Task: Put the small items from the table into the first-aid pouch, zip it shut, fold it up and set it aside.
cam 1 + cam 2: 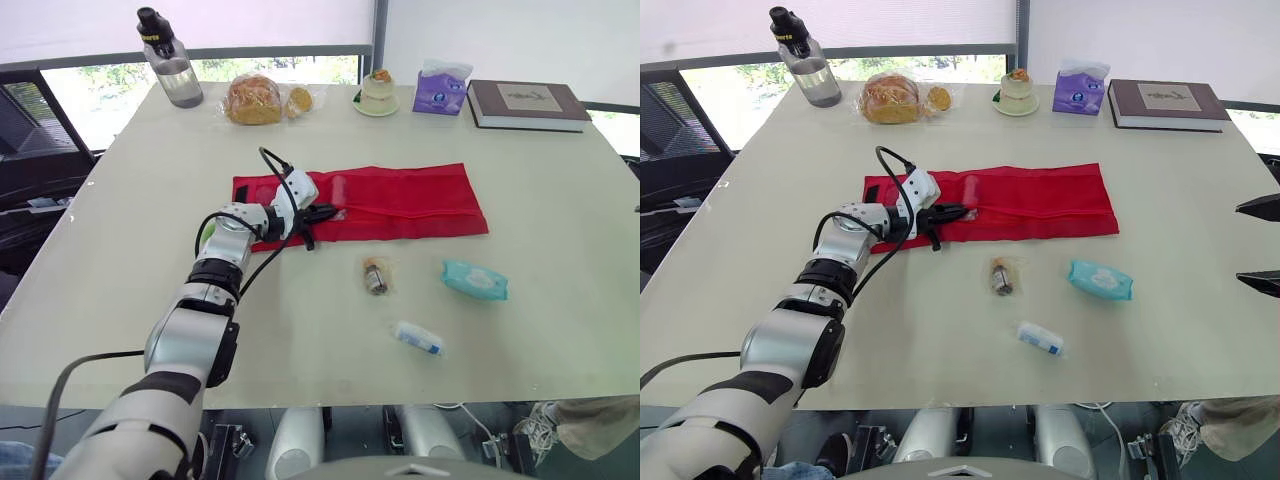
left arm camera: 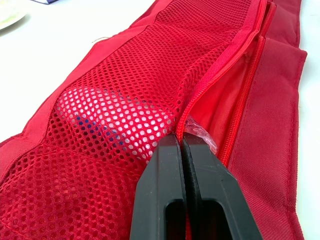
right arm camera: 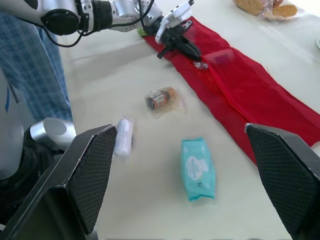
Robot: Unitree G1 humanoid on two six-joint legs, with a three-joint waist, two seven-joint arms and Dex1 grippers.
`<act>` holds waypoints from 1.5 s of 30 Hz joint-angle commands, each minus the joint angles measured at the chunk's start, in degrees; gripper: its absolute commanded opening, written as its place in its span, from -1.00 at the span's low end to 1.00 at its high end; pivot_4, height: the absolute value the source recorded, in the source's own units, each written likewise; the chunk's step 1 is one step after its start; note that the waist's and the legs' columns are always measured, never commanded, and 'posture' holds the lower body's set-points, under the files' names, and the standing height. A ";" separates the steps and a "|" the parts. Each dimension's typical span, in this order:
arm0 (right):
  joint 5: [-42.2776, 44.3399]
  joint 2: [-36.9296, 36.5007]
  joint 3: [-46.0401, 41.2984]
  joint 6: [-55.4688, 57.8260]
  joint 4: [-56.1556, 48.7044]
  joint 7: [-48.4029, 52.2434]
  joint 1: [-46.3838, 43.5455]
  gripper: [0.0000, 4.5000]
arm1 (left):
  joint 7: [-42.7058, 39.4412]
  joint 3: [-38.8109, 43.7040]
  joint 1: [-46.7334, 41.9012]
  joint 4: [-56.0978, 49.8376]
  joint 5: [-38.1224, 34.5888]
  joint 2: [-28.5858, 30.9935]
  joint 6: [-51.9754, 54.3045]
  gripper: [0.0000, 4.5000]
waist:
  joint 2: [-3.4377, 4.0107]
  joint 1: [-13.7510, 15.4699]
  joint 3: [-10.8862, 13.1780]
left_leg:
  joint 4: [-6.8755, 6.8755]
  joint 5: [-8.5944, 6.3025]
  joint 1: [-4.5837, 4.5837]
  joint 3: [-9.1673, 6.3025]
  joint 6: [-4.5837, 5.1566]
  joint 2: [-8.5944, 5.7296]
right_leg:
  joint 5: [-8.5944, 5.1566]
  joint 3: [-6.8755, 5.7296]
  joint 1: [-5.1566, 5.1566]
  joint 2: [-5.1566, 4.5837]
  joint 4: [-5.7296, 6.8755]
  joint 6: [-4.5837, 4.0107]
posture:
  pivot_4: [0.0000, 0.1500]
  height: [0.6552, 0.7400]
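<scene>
Surface: pale table (image 1: pixel 120 300); window (image 1: pixel 100 85) behind
Pouch (image 1: pixel 420 200): one, red, laid flat mid-table; one item (image 2: pixel 115 115) seen inside
Loose items: three beside it; packet (image 1: pixel 376 275), wipes (image 1: pixel 475 280), tube (image 1: pixel 418 338)
Far edge: one bottle (image 1: pixel 172 65); one book (image 1: pixel 525 103)
Left gripper (image 1: pixel 332 212): clenched at the zip (image 2: pixel 225 70)
Right gripper (image 1: pixel 1243 243): spread wide

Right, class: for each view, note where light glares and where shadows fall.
Left eye view: the blind above the window is washed out white, and the table carries only faint shadows. Left wrist view: the bare table beside the red pouch glares white. Right wrist view: the wipes pack throws a soft, thin shadow.
</scene>
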 commanded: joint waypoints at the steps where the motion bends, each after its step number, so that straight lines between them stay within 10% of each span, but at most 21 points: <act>1: -3.02 4.71 2.12 -3.00 -7.61 -0.25 6.12 0.95 | -0.20 1.11 -0.33 -0.42 0.28 0.26 -0.70 -1.00 | -0.06 0.17 -0.01 | -0.01 0.00 0.00 -0.02 0.00 0.00 | 0.00 -0.02 0.00 0.00 -0.01 0.00 | 1.00 1.00; 12: -21.89 27.87 29.51 -20.95 -25.82 -22.74 13.28 0.95 | -0.44 0.20 0.90 -3.51 0.80 -1.18 -0.55 -1.00 | -0.08 0.18 -0.04 | 0.03 0.01 0.00 -0.08 -0.01 0.02 | -0.01 -0.06 0.01 0.06 0.04 0.04 | 1.00 1.00; 21: -36.48 32.38 45.81 -22.70 -23.75 -36.87 14.13 0.95 | -0.33 -0.05 1.89 -6.99 1.15 -3.05 0.08 -1.00 | -0.08 0.36 -0.04 | 0.27 0.01 -0.05 -0.03 -0.01 0.00 | -0.01 -0.02 0.02 0.01 0.13 0.02 | 1.00 1.00; 32: -35.75 32.20 50.04 -24.50 -19.75 -37.61 12.30 -0.98 | -0.34 0.09 2.08 -8.29 1.30 -3.85 0.49 -1.00 | -0.08 0.31 -0.04 | 0.32 0.01 -0.03 -0.05 -0.01 0.01 | -0.01 -0.04 0.02 0.04 0.19 0.02 | 1.00 1.00; 45: -32.31 38.17 46.90 -8.50 -20.39 -52.88 -4.46 -0.98 | -0.16 0.12 3.52 -11.70 0.74 -4.97 1.97 -1.00 | -0.08 0.34 -0.04 | 0.44 0.01 -0.03 -0.06 0.00 0.05 | 0.06 -0.05 0.02 0.08 0.26 -0.02 | 1.00 1.00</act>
